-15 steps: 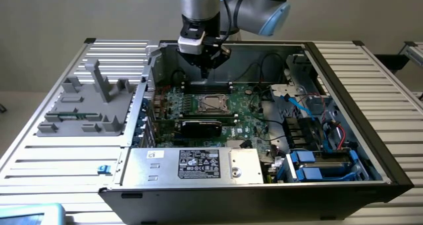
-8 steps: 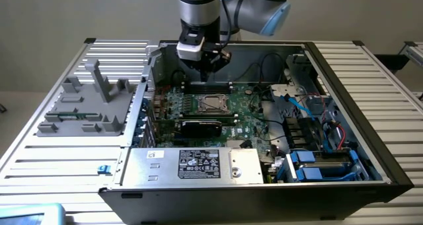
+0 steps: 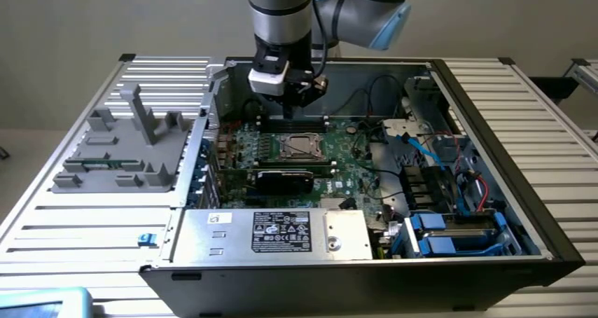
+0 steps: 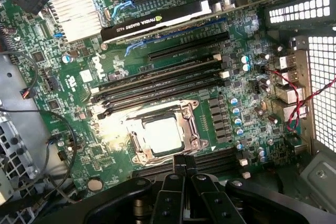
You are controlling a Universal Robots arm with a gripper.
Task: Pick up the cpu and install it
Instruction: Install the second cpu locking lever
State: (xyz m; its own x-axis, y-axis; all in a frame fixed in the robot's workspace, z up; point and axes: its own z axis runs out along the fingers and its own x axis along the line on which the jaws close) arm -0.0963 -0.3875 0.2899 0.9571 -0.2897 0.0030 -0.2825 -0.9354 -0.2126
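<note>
Silver metal marks the power supply box (image 3: 271, 232) at the near edge of an open computer case (image 3: 523, 192) lying on a slatted tabletop (image 3: 84, 227). Beyond it, a green motherboard (image 3: 351, 167) fills the case floor, with a black graphics card (image 3: 285, 178) across its middle. Just past that card sits the socket (image 3: 301, 147), and the cpu (image 4: 164, 134) lies flat inside the socket's metal frame, its shiny square top facing up. Farther back, the gripper (image 3: 297, 106) hangs above the board just behind the socket, jaws closed together and empty. A grey plastic fixture (image 3: 126, 150) rests to the exterior view's left of the case.
</note>
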